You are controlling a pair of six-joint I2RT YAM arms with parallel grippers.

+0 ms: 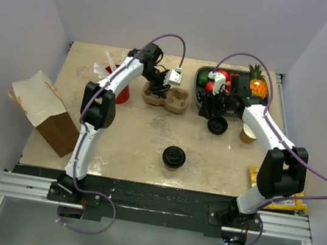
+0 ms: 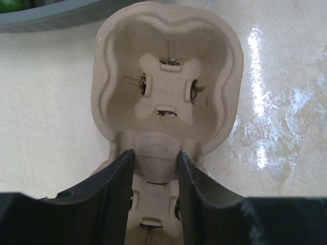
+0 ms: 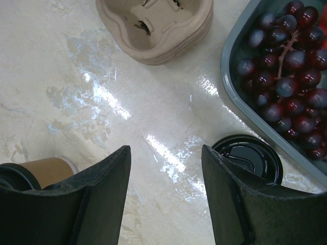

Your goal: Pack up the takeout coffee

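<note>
1. The takeout coffee (image 1: pixel 173 156) stands upright on the surface (image 1: pixel 130 136), near its middle and toward the front. It is well apart from both arms, and neither gripper touches it.
2. In the right wrist view the same cup (image 3: pixel 48 171) shows at the lower left as a tan wall under a black lid. It is partly hidden behind one finger.
3. The left gripper (image 1: pixel 158 88) is down on the pulp cup carrier (image 1: pixel 173 99) at the back of the surface.
4. In the left wrist view the left gripper's (image 2: pixel 155 171) jaws sit on either side of the raised hump between two wells of the carrier (image 2: pixel 166 92). They appear to pinch that hump.
5. The right gripper (image 1: pixel 210 113) hangs just in front of the grey fruit tray (image 1: pixel 200 72). Its jaws are spread with only bare surface between them, holding nothing (image 3: pixel 164 153).
6. A loose black lid (image 3: pixel 248 158) lies just beside the tray's near edge, by the right finger.
7. Dark grapes (image 3: pixel 286 76) fill the tray corner.
8. A lidless tan cup (image 1: pixel 248 133) stands to the right of the lid.
</note>
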